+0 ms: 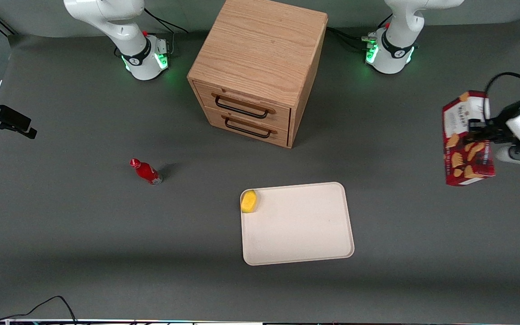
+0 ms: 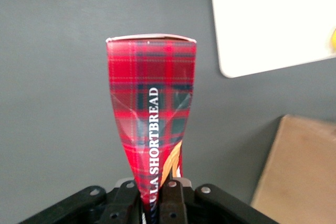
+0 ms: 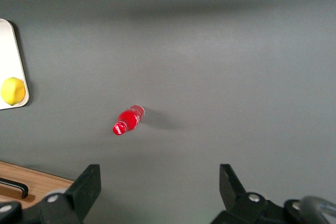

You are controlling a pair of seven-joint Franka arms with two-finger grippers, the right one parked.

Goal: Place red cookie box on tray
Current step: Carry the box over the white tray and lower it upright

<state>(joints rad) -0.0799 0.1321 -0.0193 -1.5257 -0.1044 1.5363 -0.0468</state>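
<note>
The red cookie box [image 1: 466,140] hangs in the air at the working arm's end of the table, held by my left gripper [image 1: 479,131], which is shut on it. In the left wrist view the box [image 2: 152,103] shows its tartan side with white lettering, pinched between the black fingers [image 2: 122,203]. The cream-beige tray [image 1: 305,225] lies flat on the grey table, nearer the front camera than the drawer cabinet, well apart from the box. A corner of the tray [image 2: 273,19] shows in the left wrist view.
A yellow lemon-like object [image 1: 248,201] sits on a corner of the tray. A wooden two-drawer cabinet [image 1: 255,72] stands at the table's middle back. A small red bottle [image 1: 146,171] lies toward the parked arm's end.
</note>
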